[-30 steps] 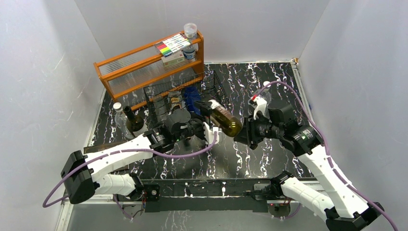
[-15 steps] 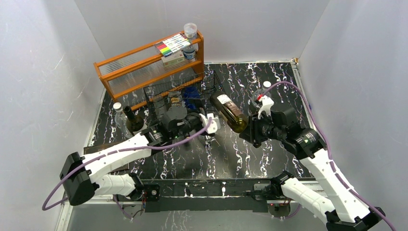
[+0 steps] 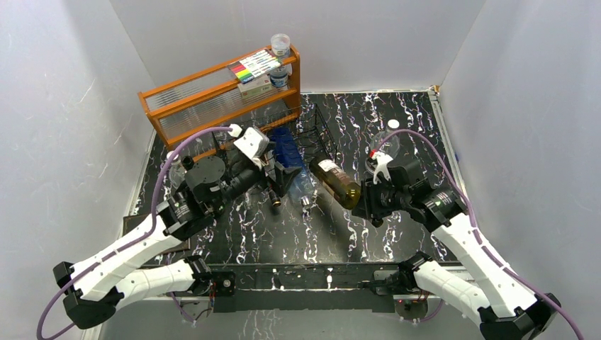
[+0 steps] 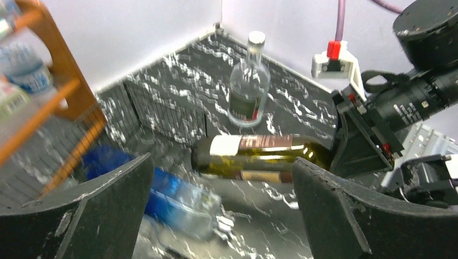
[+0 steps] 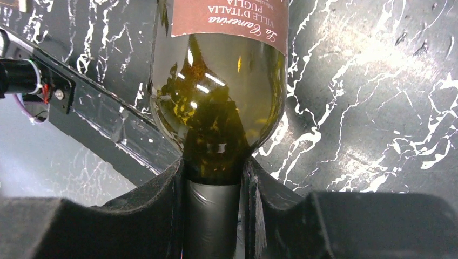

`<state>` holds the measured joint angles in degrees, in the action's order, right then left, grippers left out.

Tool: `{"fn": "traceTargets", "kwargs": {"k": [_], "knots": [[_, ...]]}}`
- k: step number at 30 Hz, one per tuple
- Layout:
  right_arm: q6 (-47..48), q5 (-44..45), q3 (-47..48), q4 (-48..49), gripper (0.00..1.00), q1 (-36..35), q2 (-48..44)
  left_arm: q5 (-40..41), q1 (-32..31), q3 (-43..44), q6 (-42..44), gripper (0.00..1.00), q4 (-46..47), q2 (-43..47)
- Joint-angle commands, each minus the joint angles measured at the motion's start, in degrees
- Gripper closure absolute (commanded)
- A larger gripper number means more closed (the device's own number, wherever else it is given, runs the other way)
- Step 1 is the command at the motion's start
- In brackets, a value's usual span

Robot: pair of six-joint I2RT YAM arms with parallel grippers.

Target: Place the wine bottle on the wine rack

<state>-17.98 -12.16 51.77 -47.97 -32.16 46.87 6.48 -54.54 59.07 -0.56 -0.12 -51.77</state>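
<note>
The wine bottle (image 3: 334,183) is dark green glass with a maroon label. It hangs level above the table with its base towards the rack. My right gripper (image 3: 365,198) is shut on its foil neck, as the right wrist view shows (image 5: 215,178) with the bottle's shoulder (image 5: 219,81) above. The black wire wine rack (image 3: 317,129) stands at the back centre, partly hidden by my left arm. My left gripper (image 3: 280,176) is open and empty, raised left of the bottle. In the left wrist view its gap (image 4: 221,216) frames the bottle (image 4: 259,156) and the rack's wire end (image 4: 162,110).
A clear plastic bottle with a blue label (image 3: 289,152) lies by the rack's front (image 4: 162,194). A clear glass bottle (image 3: 387,142) stands at the right rear (image 4: 248,86). The orange wooden shelf (image 3: 212,92) stands behind. A dark bottle top (image 3: 186,162) shows at the left.
My left arm has lifted and swung back left, away from the wine bottle, its gripper open. My right gripper, still holding the bottle, has shifted slightly right.
</note>
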Motion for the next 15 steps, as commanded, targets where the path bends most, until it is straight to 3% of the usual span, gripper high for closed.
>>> {"fn": "traceTargets", "kwargs": {"k": [1, 6, 15], "knots": [[-0.96, 0.17, -0.15, 6.69, 1.0, -0.16, -0.51, 2.45, 0.21, -4.61, -10.68, 0.02, -6.92, 2.55], [-2.86, 0.12, -3.58, 10.69, 1.0, -0.33, -0.65, 2.93, 0.22, -10.06, -12.84, 0.02, -6.96, 7.15], [-6.49, 3.74, -6.68, 18.64, 1.0, -0.52, -0.35, -16.39, 0.2, -9.95, -9.46, 0.02, -8.15, 9.67]]}}
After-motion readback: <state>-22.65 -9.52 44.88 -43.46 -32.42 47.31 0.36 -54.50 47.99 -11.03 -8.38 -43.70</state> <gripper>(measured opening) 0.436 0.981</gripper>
